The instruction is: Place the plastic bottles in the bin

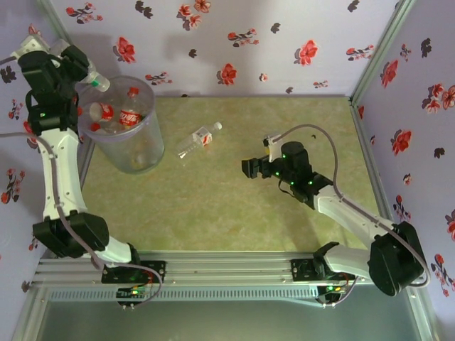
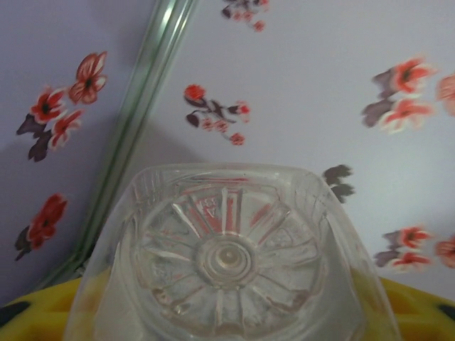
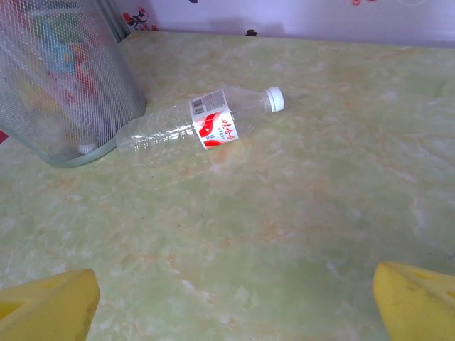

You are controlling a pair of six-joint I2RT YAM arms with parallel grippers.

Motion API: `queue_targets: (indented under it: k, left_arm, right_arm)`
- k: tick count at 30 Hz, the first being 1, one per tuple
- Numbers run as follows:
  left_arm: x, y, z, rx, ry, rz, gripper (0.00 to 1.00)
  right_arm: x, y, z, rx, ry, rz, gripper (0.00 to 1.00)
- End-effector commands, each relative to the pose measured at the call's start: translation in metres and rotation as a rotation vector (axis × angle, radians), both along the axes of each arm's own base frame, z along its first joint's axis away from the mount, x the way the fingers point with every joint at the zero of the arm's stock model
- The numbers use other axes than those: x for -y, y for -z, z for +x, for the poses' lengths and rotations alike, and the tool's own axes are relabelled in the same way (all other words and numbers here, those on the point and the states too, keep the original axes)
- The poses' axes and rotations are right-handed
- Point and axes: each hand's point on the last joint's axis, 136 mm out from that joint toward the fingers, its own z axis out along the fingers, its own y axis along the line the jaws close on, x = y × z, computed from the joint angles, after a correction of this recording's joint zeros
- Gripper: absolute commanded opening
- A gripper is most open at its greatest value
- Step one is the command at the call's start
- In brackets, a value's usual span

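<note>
Item: loose bottle (image 1: 199, 140), clear, red/white label, white cap. Loc: flat on bench (image 1: 234, 220), near bin (image 1: 146, 153) on its R side, well apart from R jaws. Brg from R jaws: ahead, somewhat L. Long axis diagonal, base twd bin, cap twd far R. R jaws wide apart, empty; R arm nearer. L jaws clamped on second clear bottle (image 2: 227, 259), apparently over bin's far-L rim. Red-label bottles (image 1: 117, 114) inside bin.

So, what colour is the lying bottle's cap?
White cap; right wrist view shows it best.
</note>
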Motion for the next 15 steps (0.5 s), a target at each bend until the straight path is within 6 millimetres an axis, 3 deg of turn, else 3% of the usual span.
queue_targets:
  k: [1, 11, 15]
  left_arm:
    - [-0.010, 0.013, 0.021, 0.012, -0.046, 0.101, 0.00]
    - [0.014, 0.054, 0.060, -0.019, 0.001, 0.278, 0.00]
    - [0.014, 0.072, 0.072, -0.053, -0.012, 0.300, 0.00]
  right_arm:
    - [0.011, 0.003, -0.003, -0.003, 0.036, -0.021, 0.99]
    - [0.009, 0.012, -0.008, -0.035, 0.019, -0.011, 0.99]
    - [0.009, 0.013, -0.008, -0.037, 0.015, -0.012, 0.99]
